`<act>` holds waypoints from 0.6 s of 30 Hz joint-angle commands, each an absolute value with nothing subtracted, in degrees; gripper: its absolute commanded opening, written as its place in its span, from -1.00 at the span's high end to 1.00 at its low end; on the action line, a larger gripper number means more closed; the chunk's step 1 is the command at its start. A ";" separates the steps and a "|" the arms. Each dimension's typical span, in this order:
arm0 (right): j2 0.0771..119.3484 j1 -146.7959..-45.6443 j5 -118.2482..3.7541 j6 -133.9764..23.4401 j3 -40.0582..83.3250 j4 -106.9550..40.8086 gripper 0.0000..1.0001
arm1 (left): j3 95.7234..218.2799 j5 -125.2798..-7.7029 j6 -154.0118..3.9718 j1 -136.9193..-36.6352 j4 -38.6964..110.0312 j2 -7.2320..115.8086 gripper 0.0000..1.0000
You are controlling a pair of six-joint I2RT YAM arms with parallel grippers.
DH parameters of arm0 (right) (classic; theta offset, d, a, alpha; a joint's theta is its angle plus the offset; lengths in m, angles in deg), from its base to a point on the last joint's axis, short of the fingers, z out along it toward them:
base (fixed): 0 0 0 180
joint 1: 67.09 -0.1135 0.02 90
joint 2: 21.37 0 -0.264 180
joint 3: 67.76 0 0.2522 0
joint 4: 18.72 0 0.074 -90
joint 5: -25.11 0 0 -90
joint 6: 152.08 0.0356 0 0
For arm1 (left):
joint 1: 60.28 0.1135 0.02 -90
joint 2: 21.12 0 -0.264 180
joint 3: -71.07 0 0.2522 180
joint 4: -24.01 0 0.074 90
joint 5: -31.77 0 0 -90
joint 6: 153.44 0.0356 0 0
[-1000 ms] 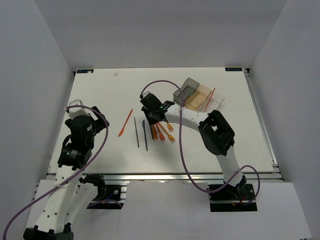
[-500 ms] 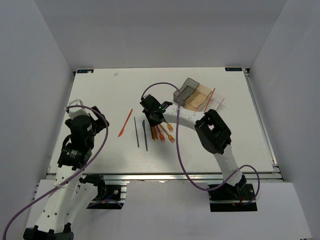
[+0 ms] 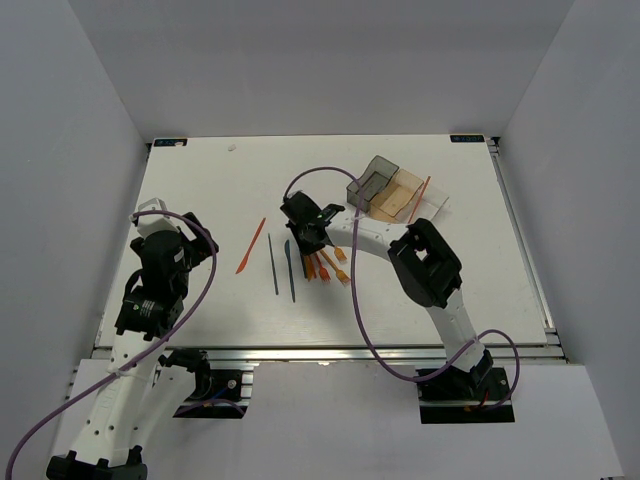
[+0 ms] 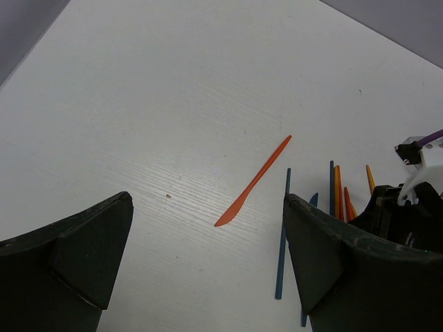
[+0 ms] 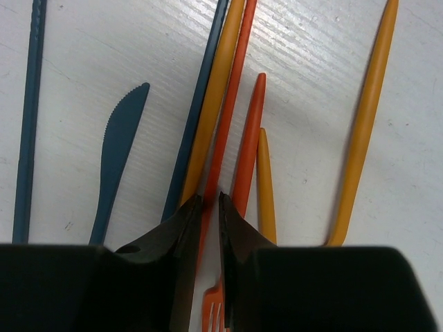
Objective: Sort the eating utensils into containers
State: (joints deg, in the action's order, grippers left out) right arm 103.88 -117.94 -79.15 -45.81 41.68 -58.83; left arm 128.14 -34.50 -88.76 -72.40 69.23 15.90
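Observation:
My right gripper [image 5: 211, 197] [image 3: 307, 243] is down on the table among the eating utensils, its jaws closed narrow on a thin orange stick [image 5: 232, 97]. Beside that stick lie a yellow-orange handle [image 5: 214, 90], further orange and yellow handles [image 5: 250, 138], a blue knife [image 5: 121, 145] and a blue stick [image 5: 29, 117]. An orange knife [image 3: 251, 246] [image 4: 252, 183] lies apart to the left. The containers stand at the back right: dark grey [image 3: 372, 182], orange [image 3: 398, 195], clear [image 3: 432, 207]. My left gripper [image 4: 208, 199] hangs open above the bare table.
An orange stick [image 3: 418, 200] leans at the clear bin. My right arm [image 3: 430, 265] arcs over the table's middle right, its purple cable looping round it. The left arm [image 3: 160, 270] stands near the left edge.
The right jaws have narrowed around the thin orange stick, and the right wrist has crept slightly left. The left arm has not moved.

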 commanded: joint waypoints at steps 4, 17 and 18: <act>105.81 -117.98 -78.78 -44.68 39.87 -59.99 0.54 | 128.25 -34.85 -88.49 -72.58 69.15 15.44 -0.96; 101.87 -117.98 -80.27 -39.50 38.38 -58.86 1.00 | 128.25 -34.85 -88.40 -72.49 69.15 15.53 -0.96; 100.98 -117.98 -80.01 -38.97 38.11 -58.32 1.00 | 128.25 -34.85 -88.40 -72.58 69.15 15.53 -0.96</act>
